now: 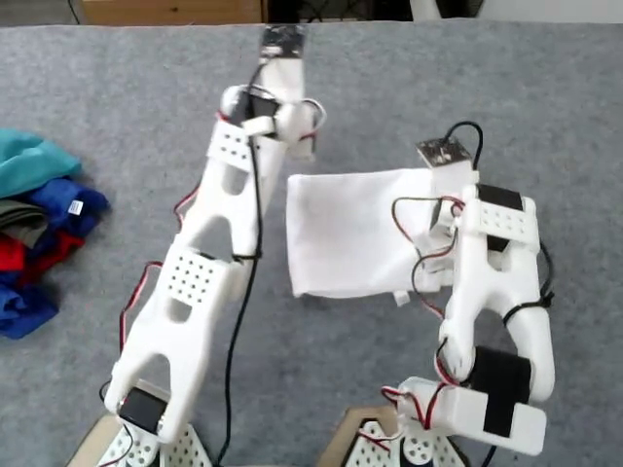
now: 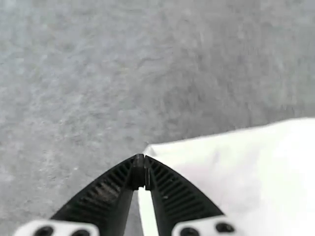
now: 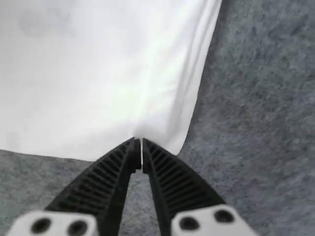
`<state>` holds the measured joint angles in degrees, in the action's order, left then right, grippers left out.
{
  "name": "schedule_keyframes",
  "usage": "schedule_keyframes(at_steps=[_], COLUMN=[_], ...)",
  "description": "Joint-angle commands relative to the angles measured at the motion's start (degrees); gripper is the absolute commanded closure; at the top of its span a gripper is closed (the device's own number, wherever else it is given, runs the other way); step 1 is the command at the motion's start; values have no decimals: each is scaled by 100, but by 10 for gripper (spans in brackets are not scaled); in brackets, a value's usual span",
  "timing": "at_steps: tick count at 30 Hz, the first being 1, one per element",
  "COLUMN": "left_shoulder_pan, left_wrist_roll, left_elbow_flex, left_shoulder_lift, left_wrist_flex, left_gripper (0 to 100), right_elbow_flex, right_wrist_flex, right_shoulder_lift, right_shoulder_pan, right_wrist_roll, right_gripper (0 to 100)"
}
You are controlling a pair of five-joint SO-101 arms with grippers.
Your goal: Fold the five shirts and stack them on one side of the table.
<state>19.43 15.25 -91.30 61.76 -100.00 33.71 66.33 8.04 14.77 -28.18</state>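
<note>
One white shirt [image 1: 350, 233] lies on the single grey bench [image 1: 117, 88]. One heap [image 1: 39, 233] at the bench's edge shows four colours of cloth: one teal piece [image 1: 29, 161], one olive piece [image 1: 21, 216], one red piece [image 1: 24, 255], and blue cloth [image 1: 63, 201] in two patches; whether those are one shirt or two cannot be told. There are two white arms, left arm [image 1: 195, 282] and right arm [image 1: 496, 282], each with one black pincer: left pincer [image 2: 141, 172], right pincer [image 3: 138, 147].
</note>
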Motion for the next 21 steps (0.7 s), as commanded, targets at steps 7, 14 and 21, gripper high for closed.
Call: schedule_keyframes(at_steps=[7,14,21], left_shoulder_pan=[40,-338,-136], left_wrist_roll=[18,299,290], left_elbow_flex=[303,303,303], left_shoulder_lift=[712,1169,1169], left_wrist_flex=[0,598,633], left_gripper=[971,971,971], right_elbow_flex=[-242,57,1288], right_wrist_flex=[-141,-791,-2048], right_shoulder_lift=[488,462,198], right_shoulder_pan=[299,290,299], right_wrist_roll=[-26,-70,-70], right_gripper=[984,984,984])
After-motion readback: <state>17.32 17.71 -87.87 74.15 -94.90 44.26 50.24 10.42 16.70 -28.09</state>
